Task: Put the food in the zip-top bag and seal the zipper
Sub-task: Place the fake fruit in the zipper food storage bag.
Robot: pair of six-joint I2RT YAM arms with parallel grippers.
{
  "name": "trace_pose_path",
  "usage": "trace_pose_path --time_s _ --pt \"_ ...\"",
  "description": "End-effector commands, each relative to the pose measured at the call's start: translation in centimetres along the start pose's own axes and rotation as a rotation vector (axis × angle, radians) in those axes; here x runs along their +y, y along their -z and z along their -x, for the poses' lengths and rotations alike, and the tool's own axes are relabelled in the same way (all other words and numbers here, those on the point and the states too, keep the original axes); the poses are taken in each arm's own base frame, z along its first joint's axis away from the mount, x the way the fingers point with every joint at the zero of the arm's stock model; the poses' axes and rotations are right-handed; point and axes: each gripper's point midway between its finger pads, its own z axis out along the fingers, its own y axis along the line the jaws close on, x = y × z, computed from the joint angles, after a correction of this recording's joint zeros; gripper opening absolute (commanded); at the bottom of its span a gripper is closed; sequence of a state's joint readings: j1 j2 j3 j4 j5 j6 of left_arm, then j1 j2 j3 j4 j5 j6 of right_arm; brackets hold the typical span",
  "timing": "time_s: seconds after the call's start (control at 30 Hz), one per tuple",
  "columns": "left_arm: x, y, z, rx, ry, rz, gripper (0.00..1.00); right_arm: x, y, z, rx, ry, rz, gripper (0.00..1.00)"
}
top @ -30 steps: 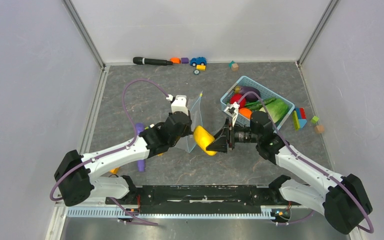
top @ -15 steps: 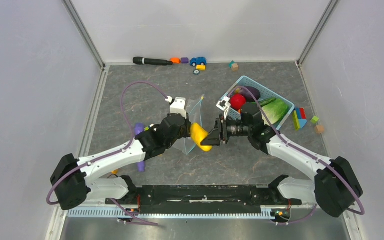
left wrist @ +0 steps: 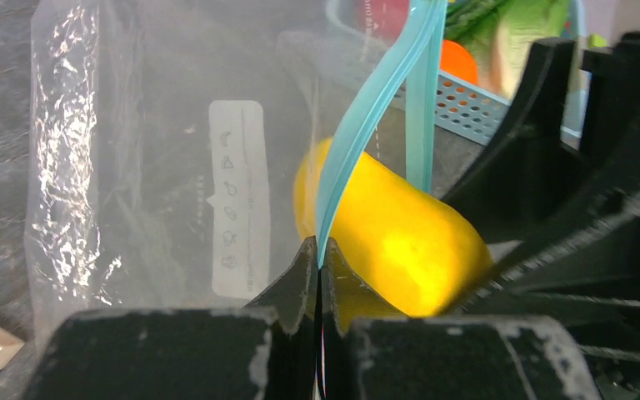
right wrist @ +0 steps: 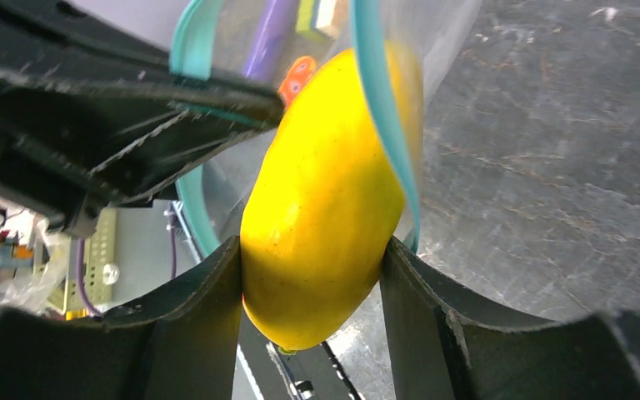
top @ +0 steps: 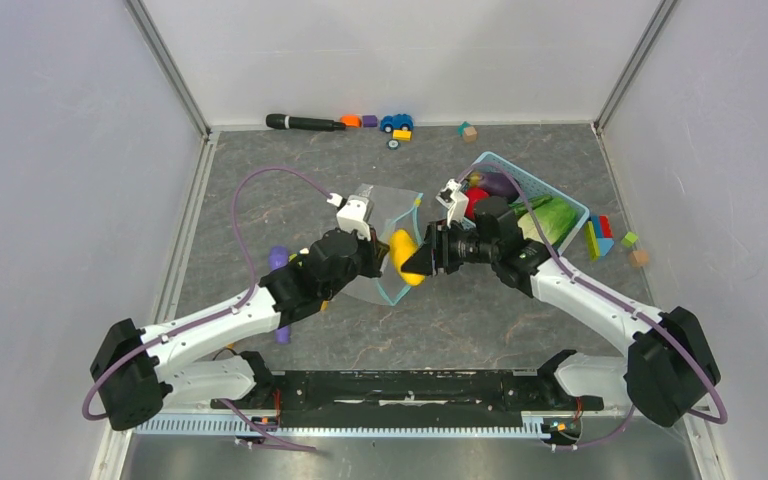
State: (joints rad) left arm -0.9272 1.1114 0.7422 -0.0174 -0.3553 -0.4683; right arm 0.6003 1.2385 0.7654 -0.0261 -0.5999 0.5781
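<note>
Seen from above: holding the zip-top bag (top: 385, 212) up by its rim with the left gripper (top: 380, 262), mouth facing the right gripper (top: 412, 267), probably to admit the mango (top: 401, 250). From the left wrist: clamped tight on the zipper (left wrist: 367, 117), with mango just behind the strip. From the right wrist: squeezing the mango across its middle, front end past the teal rim, partly inside.

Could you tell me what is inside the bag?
The front end of the mango, held by the right gripper. The left gripper hides the lower part of the bag.
</note>
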Motion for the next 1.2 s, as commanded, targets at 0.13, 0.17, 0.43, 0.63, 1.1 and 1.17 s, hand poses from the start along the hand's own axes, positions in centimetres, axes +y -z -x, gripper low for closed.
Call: trace_pose_path --time_s 0.13,0.17,0.43,0.63,1.1,1.17 --pt "-4.1 0.3 0.7 -0.002 -0.018 -0.196 0.02 -1.8 0.1 5.6 -0.166 0.016 -0.196 0.36" --pt "-4.2 0.4 0.6 0.001 -0.018 -0.203 0.02 -2.0 0.2 6.3 -0.183 0.018 -0.22 0.38" --pt "-5.9 1.9 1.2 -0.002 0.008 -0.297 0.02 -4.4 1.0 9.2 -0.272 0.023 -0.399 0.47" --pt "-5.5 2.7 2.1 -0.031 0.066 -0.28 0.02 -5.1 2.3 9.5 -0.276 0.086 -0.475 0.57" --pt "-2.8 1.5 2.4 -0.053 0.125 -0.102 0.02 -0.4 2.6 8.1 -0.18 0.337 -0.226 0.98" --pt "-2.4 1.2 1.9 -0.03 0.114 -0.072 0.02 0.5 2.8 8.2 -0.19 0.35 -0.192 0.98"
